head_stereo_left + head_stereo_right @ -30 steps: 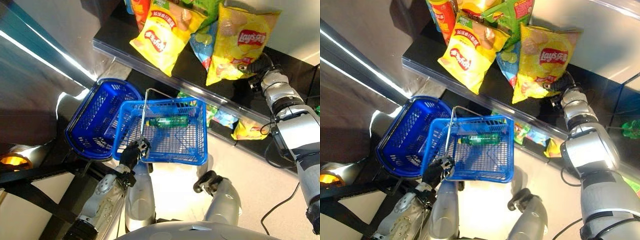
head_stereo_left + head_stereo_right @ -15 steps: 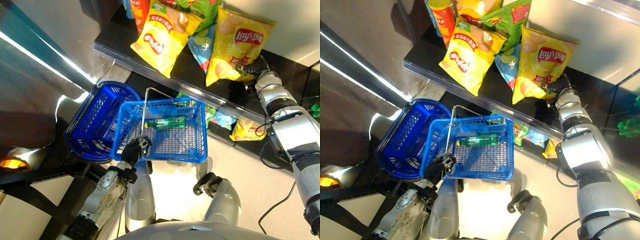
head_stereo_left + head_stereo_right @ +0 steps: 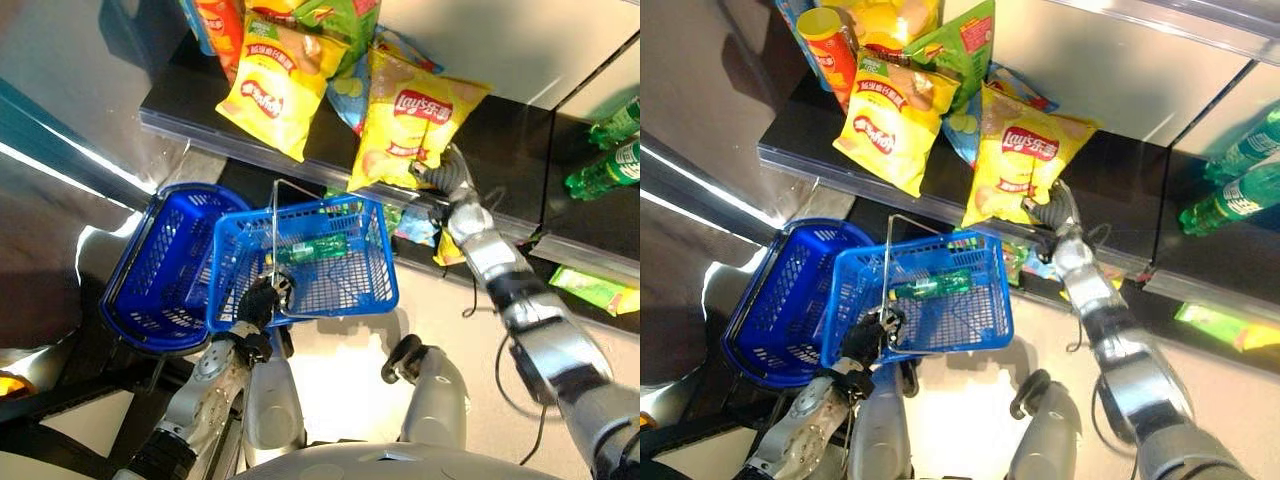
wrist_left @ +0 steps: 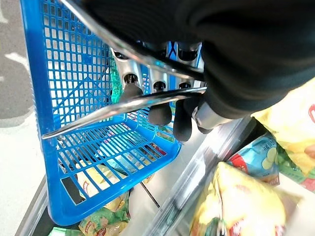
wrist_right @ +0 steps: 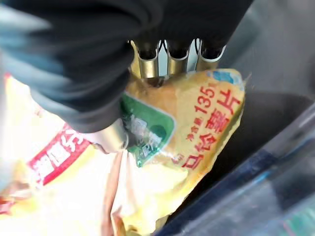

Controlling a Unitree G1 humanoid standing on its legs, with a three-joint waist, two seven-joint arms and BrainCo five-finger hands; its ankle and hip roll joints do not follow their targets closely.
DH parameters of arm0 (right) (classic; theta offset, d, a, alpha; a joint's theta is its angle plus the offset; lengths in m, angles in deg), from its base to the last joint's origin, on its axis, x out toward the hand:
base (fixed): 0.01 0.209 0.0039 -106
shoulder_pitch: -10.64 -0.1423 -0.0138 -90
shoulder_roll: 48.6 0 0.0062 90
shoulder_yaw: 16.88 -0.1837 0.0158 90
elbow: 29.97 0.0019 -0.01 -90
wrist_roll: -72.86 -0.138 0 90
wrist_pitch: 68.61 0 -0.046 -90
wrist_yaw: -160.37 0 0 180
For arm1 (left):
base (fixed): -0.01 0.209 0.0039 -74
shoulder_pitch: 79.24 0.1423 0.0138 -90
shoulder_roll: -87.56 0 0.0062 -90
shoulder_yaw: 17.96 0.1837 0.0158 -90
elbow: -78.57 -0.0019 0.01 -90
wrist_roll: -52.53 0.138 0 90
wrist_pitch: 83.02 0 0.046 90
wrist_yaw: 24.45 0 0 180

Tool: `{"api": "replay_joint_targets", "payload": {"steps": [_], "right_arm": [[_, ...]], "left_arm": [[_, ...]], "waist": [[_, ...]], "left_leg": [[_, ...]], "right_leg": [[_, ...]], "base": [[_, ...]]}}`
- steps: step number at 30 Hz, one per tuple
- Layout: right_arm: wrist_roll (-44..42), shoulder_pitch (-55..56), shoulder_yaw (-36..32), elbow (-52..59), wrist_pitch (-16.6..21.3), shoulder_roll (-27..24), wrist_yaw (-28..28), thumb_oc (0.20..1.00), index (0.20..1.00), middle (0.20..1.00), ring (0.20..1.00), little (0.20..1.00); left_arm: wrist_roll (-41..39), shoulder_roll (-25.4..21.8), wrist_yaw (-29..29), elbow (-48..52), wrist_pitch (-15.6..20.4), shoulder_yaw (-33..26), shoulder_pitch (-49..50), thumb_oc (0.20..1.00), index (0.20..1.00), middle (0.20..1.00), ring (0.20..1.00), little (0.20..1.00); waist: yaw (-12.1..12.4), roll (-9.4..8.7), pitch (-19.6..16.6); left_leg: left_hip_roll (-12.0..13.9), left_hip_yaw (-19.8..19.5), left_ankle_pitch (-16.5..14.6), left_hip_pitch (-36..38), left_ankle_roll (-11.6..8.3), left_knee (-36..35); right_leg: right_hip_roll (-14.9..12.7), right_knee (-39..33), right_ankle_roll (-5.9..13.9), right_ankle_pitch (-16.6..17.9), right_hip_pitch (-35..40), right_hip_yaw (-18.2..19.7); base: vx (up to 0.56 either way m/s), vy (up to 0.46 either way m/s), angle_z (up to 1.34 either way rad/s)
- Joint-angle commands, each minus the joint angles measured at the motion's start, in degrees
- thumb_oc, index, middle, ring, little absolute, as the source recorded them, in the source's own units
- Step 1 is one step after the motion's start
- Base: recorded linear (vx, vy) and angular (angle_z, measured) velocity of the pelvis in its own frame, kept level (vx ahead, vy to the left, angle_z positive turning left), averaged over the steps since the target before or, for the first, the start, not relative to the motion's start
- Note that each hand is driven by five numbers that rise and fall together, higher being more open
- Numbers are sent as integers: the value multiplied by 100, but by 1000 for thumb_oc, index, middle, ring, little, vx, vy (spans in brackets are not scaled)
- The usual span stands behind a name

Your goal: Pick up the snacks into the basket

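The right hand (image 3: pixel 1053 208) is at the lower corner of a yellow chip bag (image 3: pixel 1020 165) held over the black shelf (image 3: pixel 1120 190). In the right wrist view the fingers (image 5: pixel 147 61) lie behind the bag and the thumb (image 5: pixel 110 137) presses against its printed face, so the bag's corner is pinched between them. The rest of the bag extends away from the hand, up the shelf, tilted up off its surface.

A second yellow chip bag (image 3: pixel 890 120) lies on the same shelf to the left of the held one, well apart from the right hand. A green snack bag (image 3: pixel 965 45) and a red tube can (image 3: pixel 832 45) lie behind it, toward the back of the shelf. Green bottles (image 3: pixel 1240 170) lie on the shelf section to the right.

The left hand (image 3: pixel 262 300) is below the shelf, at the near rim of the blue basket (image 3: pixel 385 270). In the left wrist view its fingers (image 4: pixel 160 113) are curled round the basket's metal wire handle (image 4: pixel 123 101). A green bottle (image 3: pixel 308 247) lies on its side on the basket floor. A second, darker blue basket (image 3: pixel 150 270) sits just beside the first, on its left, partly beneath it.
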Motion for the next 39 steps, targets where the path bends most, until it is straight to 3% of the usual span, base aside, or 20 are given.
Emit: {"api": "replay_joint_targets", "payload": {"steps": [1, 10, 20, 21, 22, 24, 25, 26, 27, 28, 29, 32, 38, 39], "right_arm": [[609, -65, -342, 360, 255, -190, 437, 200, 200, 200, 200, 200], [1344, 1011, -596, 1683, 521, -353, 714, 200, 200, 200, 200, 200], [1493, 1401, 50, 2077, 801, -674, 69, 200, 200, 200, 200, 200], [1460, 1402, 144, 2038, 818, -650, -2, 200, 200, 200, 200, 200], [1381, 1340, 311, 1940, 828, -606, -161, 200, 200, 200, 200, 200], [1344, 1292, 404, 1901, 824, -581, -259, 200, 200, 200, 200, 200], [1324, 1238, 550, 1807, 787, -554, -433, 200, 200, 200, 200, 200], [1335, 1025, 776, 1580, 682, -472, -649, 200, 200, 200, 200, 200], [1303, 938, 886, 1445, 655, -377, -744, 200, 200, 200, 200, 200], [1302, 911, 894, 1427, 660, -369, -739, 200, 200, 200, 200, 200], [1318, 620, 1155, 1040, 551, -177, -873, 200, 200, 200, 200, 200], [1234, 314, 1356, 636, 510, 79, -932, 200, 200, 200, 200, 200], [915, -824, 1872, -930, 245, 863, -1211, 200, 200, 200, 200, 200], [863, -1208, 1967, -1584, 181, 1123, -1223, 200, 200, 200, 200, 200]], "left_arm": [[2, 92, 191, 1553, 1119, -467, -229, 200, 200, 200, 200, 200], [82, 24, 70, 1661, 1287, -459, -159, 200, 200, 200, 200, 200], [94, -108, 171, 1794, 1309, -483, -32, 200, 200, 200, 200, 200], [91, -105, 169, 1784, 1314, -477, -22, 200, 200, 200, 200, 200], [87, -95, 180, 1797, 1305, -501, -2, 200, 200, 200, 200, 200], [78, -86, 179, 1815, 1305, -519, 9, 200, 200, 200, 200, 200], [67, -75, 186, 1805, 1288, -512, 19, 200, 200, 200, 200, 200], [34, -55, 219, 1825, 1244, -531, 32, 200, 200, 200, 200, 200], [7, -35, 229, 1832, 1230, -541, 51, 200, 200, 200, 200, 200], [7, -38, 232, 1837, 1229, -554, 47, 200, 200, 200, 200, 200], [-67, -9, 257, 1872, 1178, -530, 57, 200, 200, 200, 200, 200], [-128, 18, 279, 1904, 1167, -553, 67, 200, 200, 200, 200, 200], [-336, 87, 366, 1959, 1054, -536, 88, 200, 200, 200, 200, 200], [-409, 105, 377, 2019, 1048, -483, 70, 200, 200, 200, 200, 200]], "waist": [[6, -65, -65], [-91, -118, -100], [-114, -214, -114], [-110, -206, -122], [-104, -217, -122], [-101, -223, -118], [-78, -221, -127], [-50, -232, -120], [-32, -222, -115], [-41, -236, -108], [24, -203, -101], [57, -188, -66], [259, -126, -19], [344, -90, -13]], "left_leg": [[-12, 177, -233, 310, 262, 84], [43, 183, -182, 359, 231, 47], [98, 195, -140, 417, 191, 5], [104, 125, -256, 454, 107, 51], [105, 209, -121, 432, 175, -15], [111, 212, -116, 433, 169, -18], [120, 142, -233, 469, 82, 28], [126, 224, -104, 438, 151, -40], [136, 158, -238, 480, 66, 26], [131, 231, -102, 440, 149, -33], [131, 159, -230, 485, 60, 23], [137, 163, -219, 493, 56, 10], [141, 160, -185, 489, 36, -15], [130, 156, -174, 493, 31, -27]], "right_leg": [[-92, -64, 472, 684, 108, 107], [-63, -78, 497, 665, 131, 109], [-48, -111, 493, 663, 172, 111], [-31, -40, 587, 569, 196, 199], [-47, -121, 487, 672, 184, 120], [-49, -126, 485, 678, 186, 122], [-33, -63, 581, 586, 207, 197], [-56, -149, 482, 691, 191, 103], [-38, -67, 582, 587, 211, 188], [-52, -151, 479, 697, 190, 103], [-35, -84, 578, 601, 236, 168], [-38, -81, 571, 599, 247, 160], [-46, -84, 536, 600, 273, 115], [-47, -98, 529, 606, 299, 86]], "base": [[0, 0, 0], [0, 0, 0], [7, -1, 0], [0, 0, 0], [0, 0, 0], [2, -11, -3], [1, -20, -5], [65, -36, -4], [-67, -14, -1], [62, -26, -2], [0, 0, 0], [16, -15, -2], [-2, -6, 0], [0, 0, 0]]}}
